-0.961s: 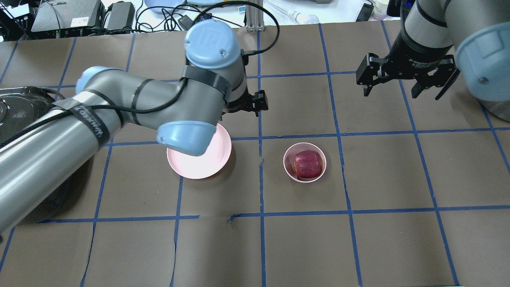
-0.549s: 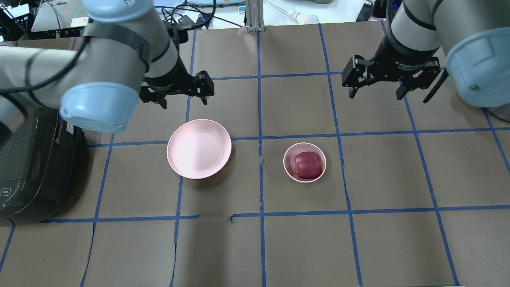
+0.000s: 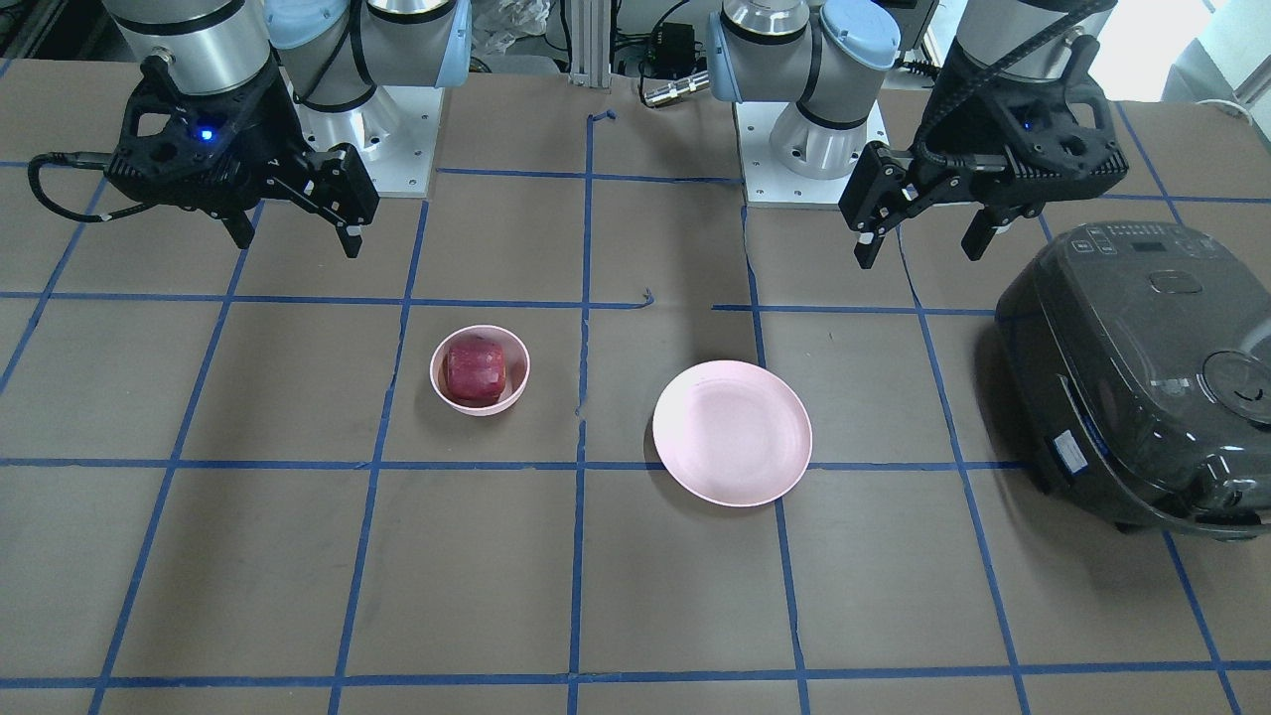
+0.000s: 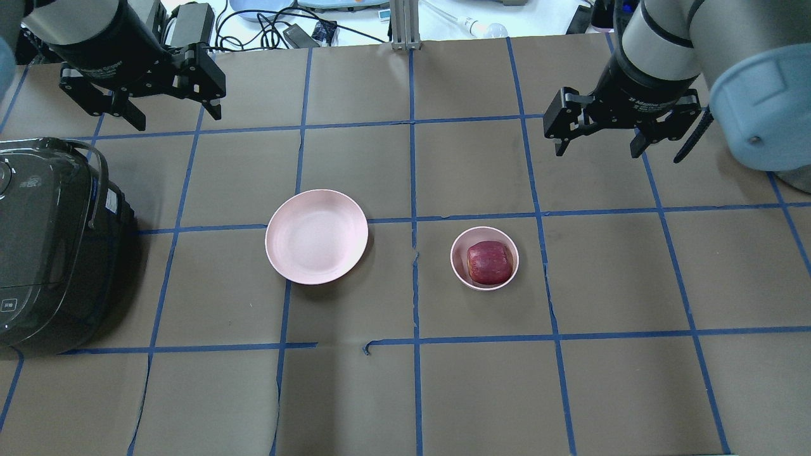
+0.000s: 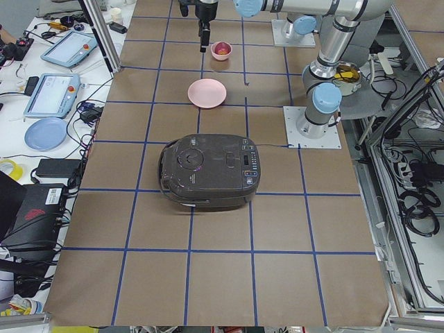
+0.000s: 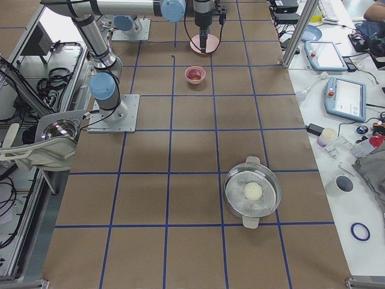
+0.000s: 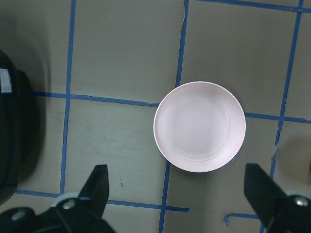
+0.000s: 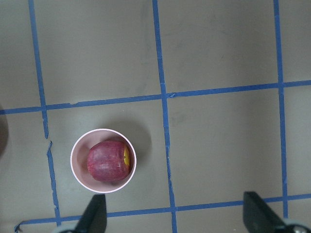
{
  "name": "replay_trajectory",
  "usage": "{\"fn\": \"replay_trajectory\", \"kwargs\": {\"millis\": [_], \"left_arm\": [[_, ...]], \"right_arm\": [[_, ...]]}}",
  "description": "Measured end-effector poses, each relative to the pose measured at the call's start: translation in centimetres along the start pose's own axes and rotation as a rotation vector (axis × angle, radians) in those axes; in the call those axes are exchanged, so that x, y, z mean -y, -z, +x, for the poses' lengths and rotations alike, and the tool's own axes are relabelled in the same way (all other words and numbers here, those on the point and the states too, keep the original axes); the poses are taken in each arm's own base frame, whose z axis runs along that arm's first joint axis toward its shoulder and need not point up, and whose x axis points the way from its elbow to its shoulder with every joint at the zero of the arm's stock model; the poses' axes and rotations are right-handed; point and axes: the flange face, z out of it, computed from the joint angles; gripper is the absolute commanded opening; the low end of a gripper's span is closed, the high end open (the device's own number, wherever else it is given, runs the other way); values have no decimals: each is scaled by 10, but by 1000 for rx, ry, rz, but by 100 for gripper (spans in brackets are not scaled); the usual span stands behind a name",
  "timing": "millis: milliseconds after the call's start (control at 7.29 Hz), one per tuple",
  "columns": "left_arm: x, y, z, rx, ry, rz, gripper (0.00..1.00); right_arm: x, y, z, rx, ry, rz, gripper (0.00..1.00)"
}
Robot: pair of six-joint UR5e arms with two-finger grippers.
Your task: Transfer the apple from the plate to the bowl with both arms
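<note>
The dark red apple point(image 4: 489, 262) lies in the small deep pink bowl point(image 4: 455, 256), right of centre; it also shows in the front view point(image 3: 475, 371) and the right wrist view point(image 8: 108, 160). The wide pink plate point(image 4: 316, 236) is empty, left of the bowl; the left wrist view looks down on the plate point(image 7: 199, 126). My left gripper point(image 4: 176, 117) is open and empty, high above the table's far left, beyond the plate. My right gripper point(image 4: 618, 152) is open and empty, high beyond and right of the bowl.
A dark rice cooker point(image 4: 44, 240) stands on the table's left side, near the plate. A steel pot with a glass lid point(image 6: 252, 191) stands far off at the table's right end. Cables and devices lie beyond the back edge.
My left arm has swung up and away from over the plate to the far left, uncovering the plate and the rice cooker. My right gripper shifted slightly left. Apple and bowl have not moved.
</note>
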Motion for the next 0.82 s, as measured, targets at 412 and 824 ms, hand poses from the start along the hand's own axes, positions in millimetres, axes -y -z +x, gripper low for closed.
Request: {"fn": "replay_trajectory", "kwargs": {"millis": [412, 824], "left_arm": [[-8, -7, 23, 0, -66, -25, 100], [-8, -6, 25, -3, -89, -21, 100]], "right_arm": [[0, 0, 0, -2, -3, 2, 100], [0, -1, 0, -1, -4, 3, 100]]}}
